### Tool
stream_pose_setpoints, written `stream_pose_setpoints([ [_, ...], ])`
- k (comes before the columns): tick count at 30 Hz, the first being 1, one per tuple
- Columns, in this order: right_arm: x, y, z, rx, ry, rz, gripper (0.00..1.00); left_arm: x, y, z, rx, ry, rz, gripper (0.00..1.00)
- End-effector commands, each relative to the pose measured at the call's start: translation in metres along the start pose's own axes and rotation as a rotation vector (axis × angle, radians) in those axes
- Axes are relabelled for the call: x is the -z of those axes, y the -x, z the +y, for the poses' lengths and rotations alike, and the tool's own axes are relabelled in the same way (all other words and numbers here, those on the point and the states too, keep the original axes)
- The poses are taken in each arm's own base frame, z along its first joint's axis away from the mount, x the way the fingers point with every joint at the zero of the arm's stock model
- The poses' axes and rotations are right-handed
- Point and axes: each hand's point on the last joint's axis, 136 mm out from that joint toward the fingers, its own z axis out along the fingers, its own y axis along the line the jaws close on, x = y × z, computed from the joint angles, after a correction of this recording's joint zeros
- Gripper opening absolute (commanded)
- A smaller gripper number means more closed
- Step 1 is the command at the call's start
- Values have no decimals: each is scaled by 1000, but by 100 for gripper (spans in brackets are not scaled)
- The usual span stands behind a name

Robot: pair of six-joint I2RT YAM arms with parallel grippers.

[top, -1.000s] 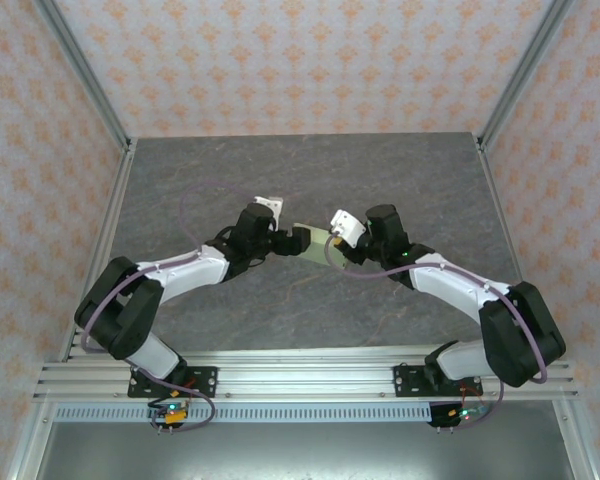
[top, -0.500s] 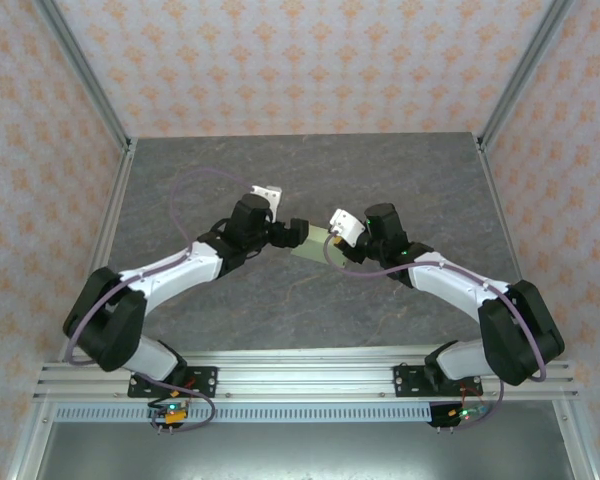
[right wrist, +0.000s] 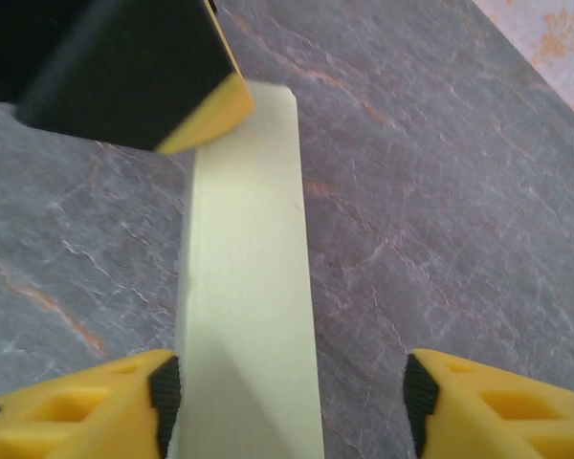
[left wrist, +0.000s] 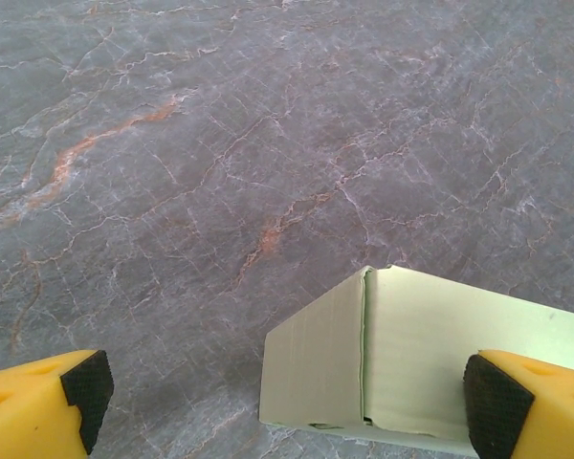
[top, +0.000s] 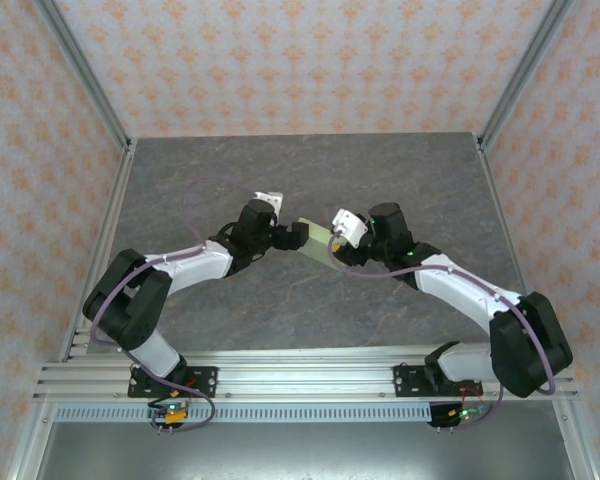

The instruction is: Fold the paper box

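Observation:
The paper box (top: 317, 243) is pale yellow-green and folded into a small flat block, in the air above the grey table (top: 280, 180) between my two grippers. My left gripper (top: 298, 236) stands wide open at the box's left end. In the left wrist view the box (left wrist: 411, 368) sits between the left gripper's (left wrist: 287, 406) fingers, up against its right pad (left wrist: 488, 397). My right gripper (top: 332, 248) is open around the box's other end. In the right wrist view the box (right wrist: 244, 287) is a narrow strip between the right gripper's (right wrist: 292, 406) fingers, against its left pad (right wrist: 165, 402) and well apart from the other pad.
The grey marble-patterned table is bordered by metal rails (top: 110, 230) and patterned walls (top: 300, 60). One finger of the left gripper (right wrist: 143, 67) hangs over the box's far end in the right wrist view. Bare tabletop (left wrist: 220, 143) lies beyond the box.
The right gripper's jaws have come apart around the box. The left arm's elbow swung out and back while its gripper stayed at the box. The box has barely moved.

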Motion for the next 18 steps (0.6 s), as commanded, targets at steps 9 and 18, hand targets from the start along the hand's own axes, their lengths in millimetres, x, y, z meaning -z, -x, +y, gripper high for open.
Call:
stream_pose_setpoints([
  [9,-48,-14,2,-97,124,193,80,7,-35,20,10,64,103,97],
  [18,-50,-26,33,144,170,259,50,31,-12,24,10,91,28,100],
])
